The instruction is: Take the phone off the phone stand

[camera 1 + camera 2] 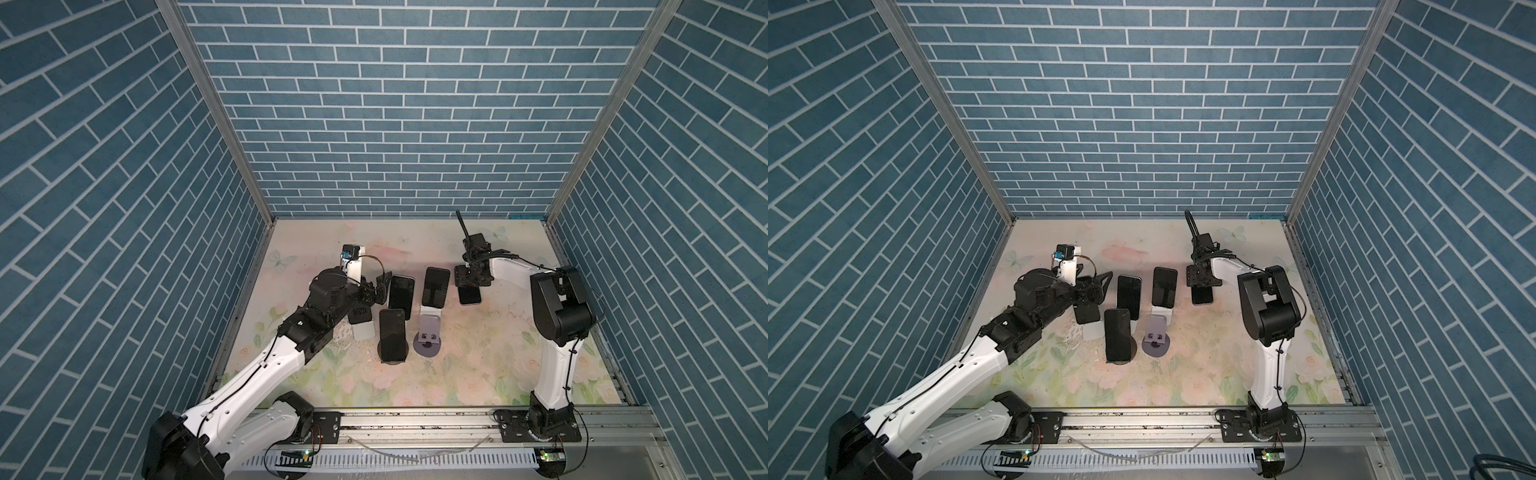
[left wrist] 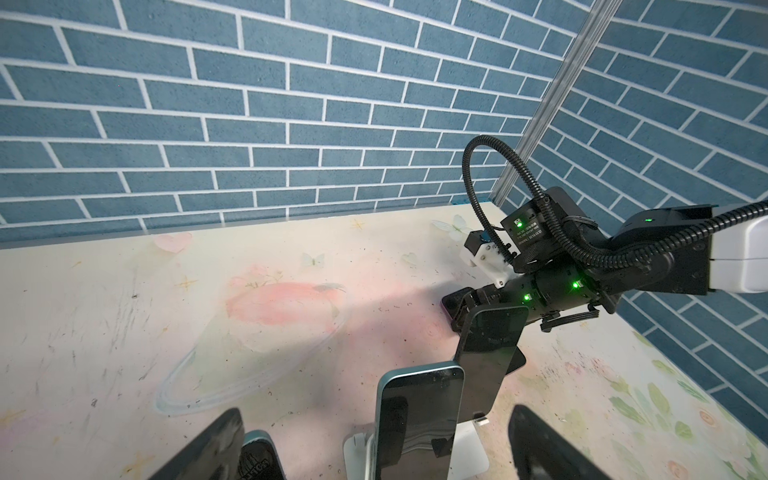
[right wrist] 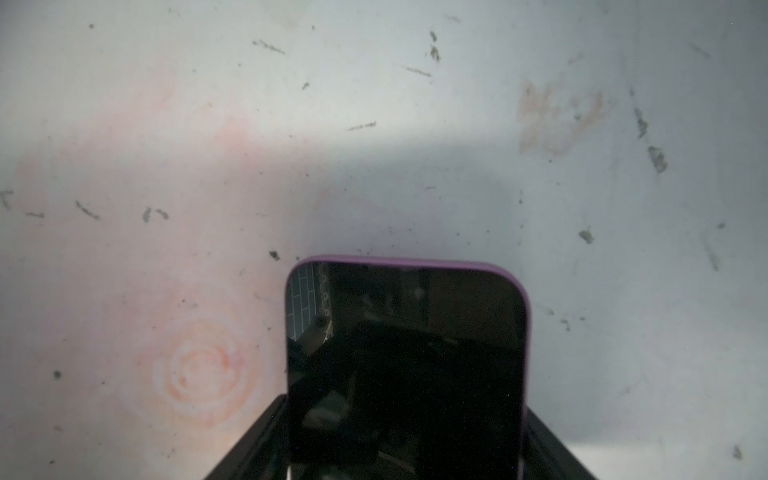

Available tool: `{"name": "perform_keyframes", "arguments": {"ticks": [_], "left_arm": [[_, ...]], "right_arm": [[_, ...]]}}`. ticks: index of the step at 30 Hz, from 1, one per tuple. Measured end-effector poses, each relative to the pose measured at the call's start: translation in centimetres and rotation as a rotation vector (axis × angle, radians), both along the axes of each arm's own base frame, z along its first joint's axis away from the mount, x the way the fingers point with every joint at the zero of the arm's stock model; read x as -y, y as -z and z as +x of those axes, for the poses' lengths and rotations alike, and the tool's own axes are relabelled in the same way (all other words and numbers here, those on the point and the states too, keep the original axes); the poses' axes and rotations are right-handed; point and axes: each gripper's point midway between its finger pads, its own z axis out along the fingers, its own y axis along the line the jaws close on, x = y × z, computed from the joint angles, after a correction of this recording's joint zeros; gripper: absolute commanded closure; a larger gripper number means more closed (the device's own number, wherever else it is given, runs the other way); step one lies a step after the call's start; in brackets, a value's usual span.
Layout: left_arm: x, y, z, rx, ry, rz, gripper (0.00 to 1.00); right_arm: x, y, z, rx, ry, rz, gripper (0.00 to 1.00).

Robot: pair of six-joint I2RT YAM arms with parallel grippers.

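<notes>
light: even, overhead | shadows: soft | right wrist: blurry | edges: bowed

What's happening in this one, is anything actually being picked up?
The right gripper has a purple-cased phone clamped between its fingers, close over the table and off to the side of the stands. An empty purple-grey stand sits in the middle group, where other phones lean on their stands. The left gripper is open beside that group, holding nothing.
</notes>
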Motion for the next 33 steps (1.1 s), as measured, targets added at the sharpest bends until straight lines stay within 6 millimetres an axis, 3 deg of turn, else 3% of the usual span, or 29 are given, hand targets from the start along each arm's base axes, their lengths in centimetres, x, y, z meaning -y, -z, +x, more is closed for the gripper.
{"name": "perform_keyframes", "arguments": {"ticks": [33], "left_arm": [[-0.23, 0.16, 0.11, 0.003, -0.012, 0.012, 0.0]], "right_arm": [[-0.03, 0.04, 0.14, 0.005, 0.0, 0.001, 0.21]]}}
